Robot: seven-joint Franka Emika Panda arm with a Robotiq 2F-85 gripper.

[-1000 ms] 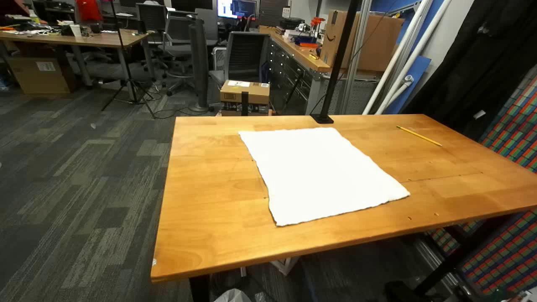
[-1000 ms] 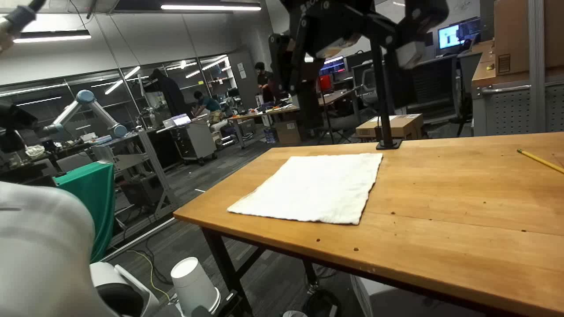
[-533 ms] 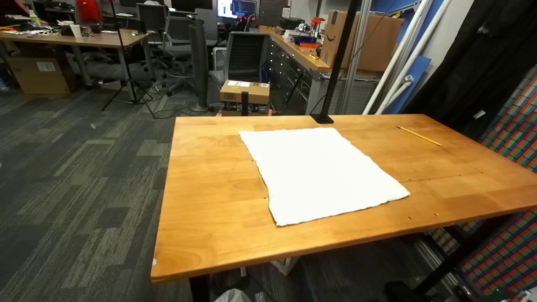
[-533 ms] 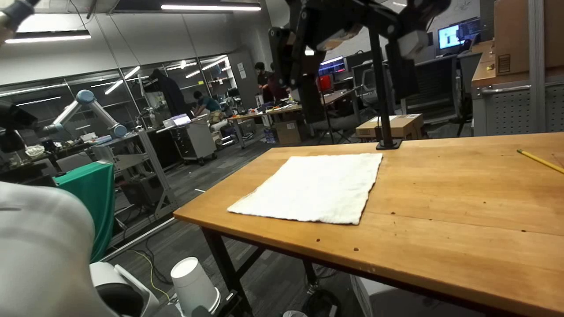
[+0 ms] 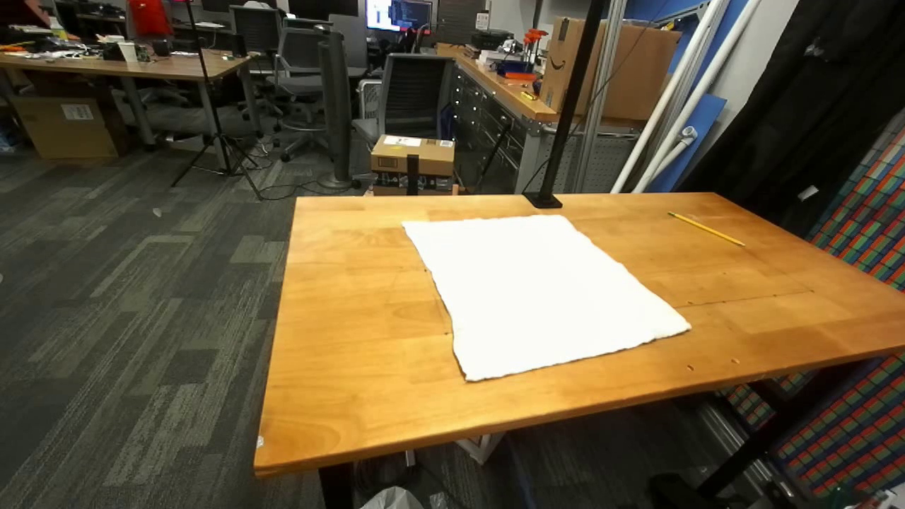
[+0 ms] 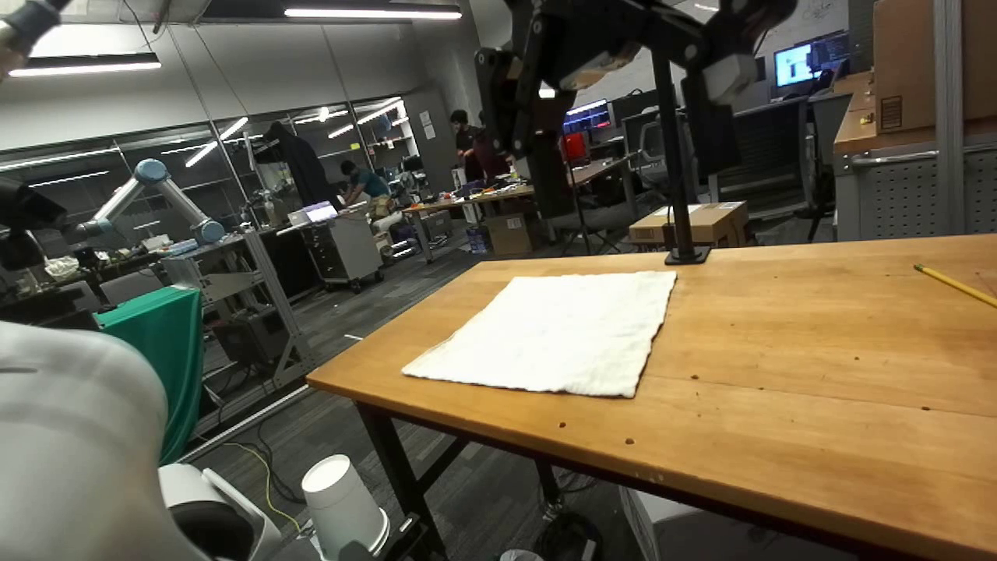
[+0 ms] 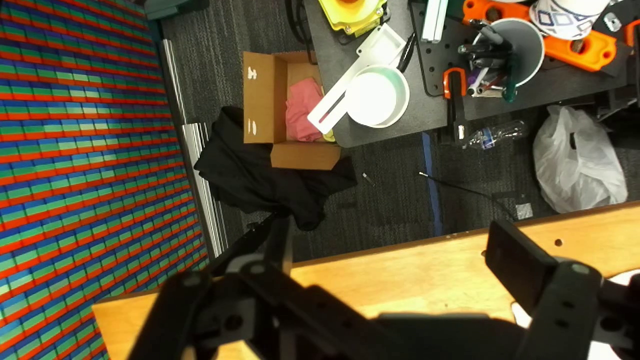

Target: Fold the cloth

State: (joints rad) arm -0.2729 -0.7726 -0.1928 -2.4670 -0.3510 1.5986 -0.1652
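Cloth (image 5: 544, 297), plain white and roughly square, is spread flat and unfolded on the wooden table (image 5: 346, 297), and is seen whole in both exterior views. Just beyond its far edge, a black post (image 5: 569, 120) is mounted on the tabletop. On the same surface, well apart from the cloth, a yellow pencil (image 5: 707, 229) is laid.

In an exterior view, the gripper (image 6: 635, 175) is held raised above the level of the tabletop and apart from the cloth, its jaws spread wide from each other. In the wrist view, the fingers (image 7: 520, 265) are seen against the table's edge.

Past that edge, pink fabric (image 7: 302, 107) is contained in a cardboard box (image 7: 277, 112) with its flaps turned out, and a white plastic bag (image 7: 575, 160) is seen near the table. Pens are gathered in a grey cup (image 7: 532, 47) on a dark surface (image 7: 430, 117). In an exterior view, a green sheet (image 6: 175, 343) is draped in the background.
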